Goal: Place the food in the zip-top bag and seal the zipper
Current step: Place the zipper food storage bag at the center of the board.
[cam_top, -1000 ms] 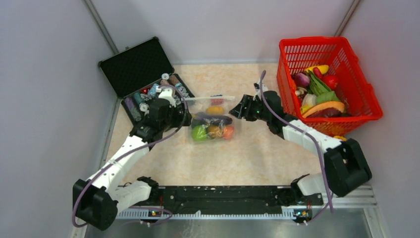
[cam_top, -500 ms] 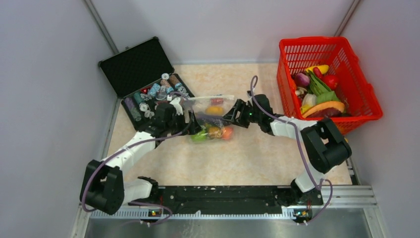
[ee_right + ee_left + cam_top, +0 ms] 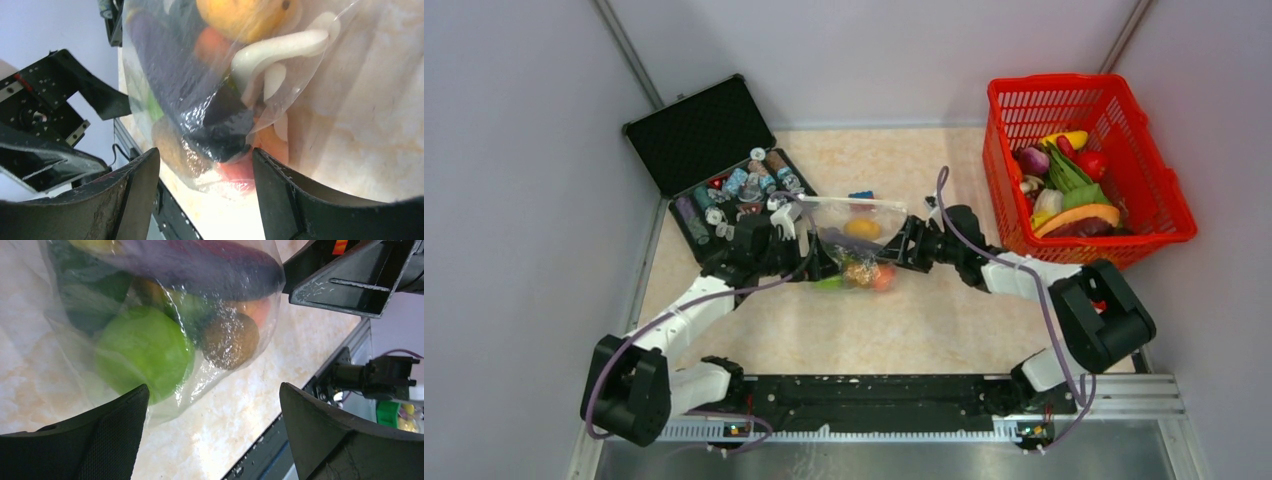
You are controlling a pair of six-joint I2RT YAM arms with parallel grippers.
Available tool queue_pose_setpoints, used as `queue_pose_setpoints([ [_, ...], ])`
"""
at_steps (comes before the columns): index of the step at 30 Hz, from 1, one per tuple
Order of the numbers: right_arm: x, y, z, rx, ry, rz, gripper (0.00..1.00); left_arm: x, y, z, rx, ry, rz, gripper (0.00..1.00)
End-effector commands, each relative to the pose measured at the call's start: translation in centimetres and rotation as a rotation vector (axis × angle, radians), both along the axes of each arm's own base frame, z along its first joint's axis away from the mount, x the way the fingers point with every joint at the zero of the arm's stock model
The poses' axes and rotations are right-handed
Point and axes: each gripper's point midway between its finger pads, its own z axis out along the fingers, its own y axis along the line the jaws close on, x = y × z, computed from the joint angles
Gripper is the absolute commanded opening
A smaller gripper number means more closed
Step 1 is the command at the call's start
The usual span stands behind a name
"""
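**Zipper (image 3: pixel 879 201) runs along the bag's (image 3: pixel 849 250) far edge, beyond both sets of fingers**

The counter (image 3: pixel 924 330) is a pale, smooth, marbled slab with walls on three sides. A red basket (image 3: pixel 1092 88) sits at the far right and an open black case (image 3: pixel 694 130) at the far left. In the top view nothing stands between the bag and the arm bases.

The bag lies flat at mid-counter with its mouth turned away from the bases, so the zipper's long axis runs left to right. The food (image 3: pixel 856 262) is inside, bunched in the near half. An eggplant (image 3: pixel 200 95) lies across, a green fruit (image 3: pixel 142 357) sits at the near left, and an orange (image 3: pixel 860 227) sits closer to the mouth. I cannot tell whether the zipper is already pressed shut.

The left fingers (image 3: pixel 110 440) stand wide apart around the bag's near left corner. The right fingers (image 3: pixel 125 200) are also apart, around its near right end. Neither set is clamped on anything, and neither arm is clearly nearer the strip.

As I judge it, the coming move depends on shifting from these bulky ends to the thin strip farther off. The fingers would have to close across the strip and travel sideways along it. The crinkly film may slide on the smooth counter, so one arm should probably pin the bag.
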Motion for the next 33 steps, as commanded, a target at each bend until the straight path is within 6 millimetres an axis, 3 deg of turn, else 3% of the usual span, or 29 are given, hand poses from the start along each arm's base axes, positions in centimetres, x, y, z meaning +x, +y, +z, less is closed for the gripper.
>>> queue_pose_setpoints([
  [1, -2.3, 0.2, 2.2, 0.042, -0.051, 0.040, 0.66, -1.8, -1.0, 1.1, -0.088, 0.001, -0.053, 0.99],
  [5, -3.4, -0.8, 2.5, 0.019, -0.057, 0.020, 0.66, -2.2, 0.3, 1.3, -0.031, -0.031, -0.005, 0.99],
  [10, 0.5, -3.9, 4.8, -0.193, -0.207, -0.142, 0.73, 1.9, 4.1, 3.1, 0.158, -0.189, 0.205, 0.99],
  [13, 2.4, -4.1, 5.0, -0.240, -0.223, -0.182, 0.79, 4.1, 5.2, 3.5, 0.221, -0.225, 0.281, 0.99],
  [20, 4.7, -2.1, 1.7, -0.185, -0.103, -0.185, 0.79, 5.6, 2.8, 0.5, 0.182, -0.148, 0.183, 0.99],
  [23, 4.3, -1.2, 0.9, -0.148, -0.079, -0.143, 0.79, 5.2, 2.2, -0.2, 0.141, -0.138, 0.162, 0.99],
  [27, 2.2, 0.5, 1.0, -0.051, -0.071, -0.016, 0.77, 3.2, 1.4, -1.0, 0.098, -0.114, 0.080, 0.99],
  [33, -1.0, 0.9, -0.3, -0.014, -0.007, 0.079, 0.74, -0.1, -0.9, -1.4, -0.053, -0.037, -0.046, 0.96],
])
